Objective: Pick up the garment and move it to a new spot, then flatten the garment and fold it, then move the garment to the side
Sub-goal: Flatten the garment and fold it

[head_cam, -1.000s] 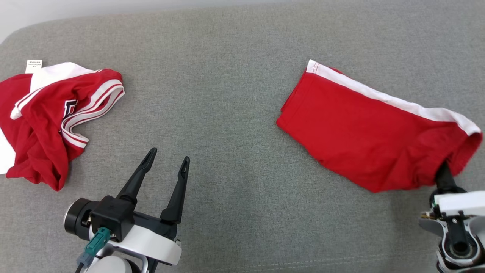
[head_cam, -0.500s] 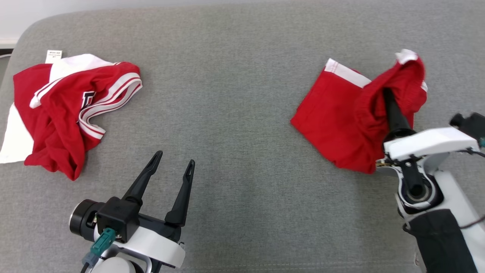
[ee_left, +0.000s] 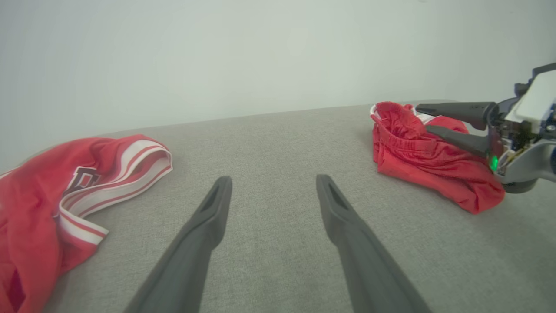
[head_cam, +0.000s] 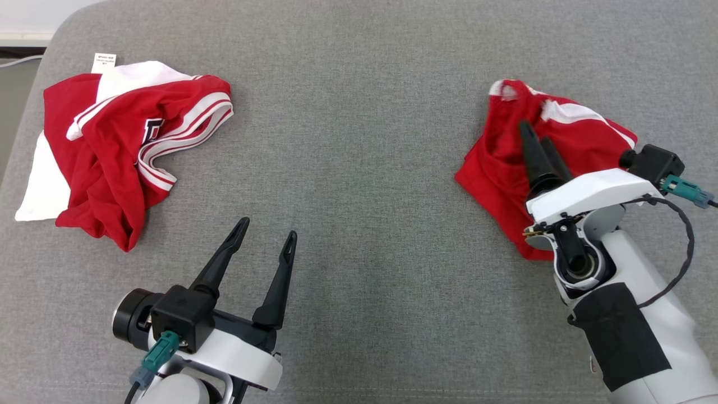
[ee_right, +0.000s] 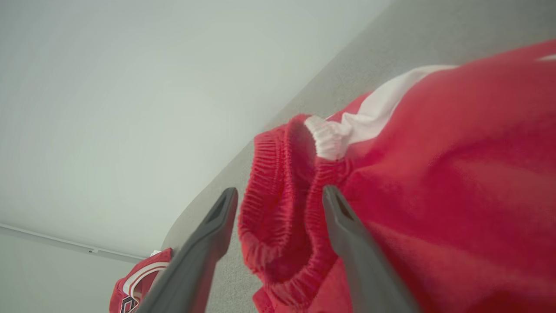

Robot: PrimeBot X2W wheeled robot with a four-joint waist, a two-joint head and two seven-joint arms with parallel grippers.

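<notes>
Head view looks down on a grey cushion carrying two pieces of clothing. The red shorts lie bunched at about 3 o'clock, with a white stripe showing along their far edge. A red jersey with white trim lies crumpled at about 10 o'clock, well apart from the shorts, and a small white label sticks out at its far side.

The right gripper reaches in from 4 o'clock, its dark fingers pointing toward 11 o'clock over the heap of shorts. From the left wrist view, the right gripper has its fingers spread, one raised above the red shorts and the other lying against the cloth. From the right wrist view, the right gripper stands wide with the gathered elastic waistband sitting loose between the fingers, not pinched; the red shorts spread toward 3 o'clock and the jersey shows at 7 o'clock.

The left gripper hovers at 7 o'clock, fingers spread and holding nothing, pointing toward 1 o'clock. From its own wrist view, the left gripper has bare grey cushion between its fingers, the jersey at 9 o'clock, and a pale wall behind.
</notes>
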